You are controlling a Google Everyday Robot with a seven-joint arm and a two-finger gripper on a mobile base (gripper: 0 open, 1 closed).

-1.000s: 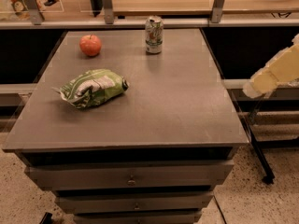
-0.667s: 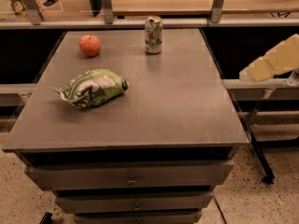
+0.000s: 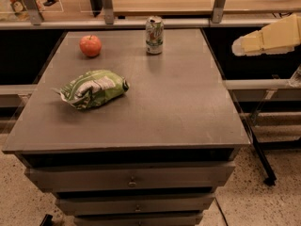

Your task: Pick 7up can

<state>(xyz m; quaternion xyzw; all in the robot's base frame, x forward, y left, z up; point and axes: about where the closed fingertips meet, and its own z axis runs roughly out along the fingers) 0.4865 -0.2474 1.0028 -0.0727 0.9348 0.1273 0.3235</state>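
The 7up can [image 3: 154, 35], white and green with a silver top, stands upright near the far edge of the grey table [image 3: 178, 107], right of centre. My gripper [image 3: 241, 46] is a cream-coloured shape that hangs in the air off the table's right side, level with the far edge. It is well to the right of the can and touches nothing.
A red apple [image 3: 90, 45] sits at the far left of the table. A green and white chip bag [image 3: 91, 88] lies in the left middle. Drawers [image 3: 131, 180] run below the front edge. A counter with metal posts [image 3: 219, 4] stands behind the table.
My gripper has risen beside the table's right edge and moved a little toward the far side. The can, apple and bag have not moved.
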